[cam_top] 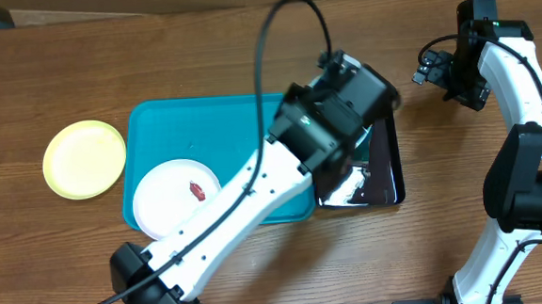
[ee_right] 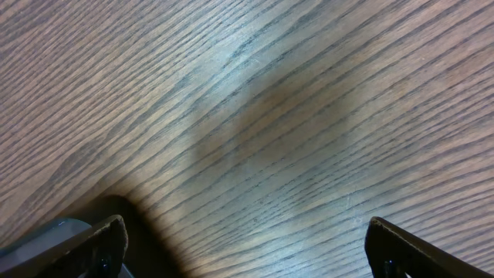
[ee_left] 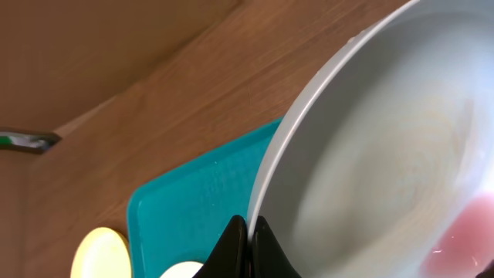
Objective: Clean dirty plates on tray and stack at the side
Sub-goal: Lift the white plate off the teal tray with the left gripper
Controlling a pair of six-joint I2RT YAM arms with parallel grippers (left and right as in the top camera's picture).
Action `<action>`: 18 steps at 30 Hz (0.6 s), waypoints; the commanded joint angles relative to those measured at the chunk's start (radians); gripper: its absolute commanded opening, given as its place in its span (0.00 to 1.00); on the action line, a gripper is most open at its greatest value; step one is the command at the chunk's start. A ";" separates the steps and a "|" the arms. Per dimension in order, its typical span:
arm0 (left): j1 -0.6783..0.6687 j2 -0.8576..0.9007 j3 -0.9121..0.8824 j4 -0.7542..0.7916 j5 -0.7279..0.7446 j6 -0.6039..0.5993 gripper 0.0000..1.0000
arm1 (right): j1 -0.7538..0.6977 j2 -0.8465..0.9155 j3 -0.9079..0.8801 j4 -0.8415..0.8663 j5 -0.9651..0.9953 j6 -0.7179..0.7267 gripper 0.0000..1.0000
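Your left gripper [ee_left: 248,239] pinches the pale plate [ee_left: 386,154] by its rim; the right gripper [ee_right: 247,247] is spread. The yellow plate [cam_top: 84,159] lies beside the left edge of the tray [cam_top: 156,121], seemingly done; the white plate [cam_top: 175,197] inside is not yet clean.

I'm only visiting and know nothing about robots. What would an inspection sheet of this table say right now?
Surface: wooden table, grain visible.
Job's things: turquoise tray; white plate on it with a red bit; yellow plate on the wood left of the tray; pale plate held by its rim.
Also for the job: black tray, partly hidden by the left arm.
Grippers: left gripper shut on the pale plate; right gripper open above the wood.
Cables: black cable looping above the left arm.
Surroundings: plain brown panel beyond the table.
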 commanded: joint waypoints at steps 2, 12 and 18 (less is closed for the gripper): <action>-0.052 -0.006 -0.036 0.015 -0.162 -0.047 0.04 | 0.003 -0.023 0.014 0.003 -0.008 -0.003 1.00; -0.164 -0.006 -0.045 0.010 -0.293 -0.056 0.04 | 0.003 -0.023 0.014 0.003 -0.008 -0.003 1.00; -0.249 -0.006 -0.045 0.007 -0.443 -0.056 0.04 | 0.003 -0.023 0.014 0.003 -0.008 -0.003 1.00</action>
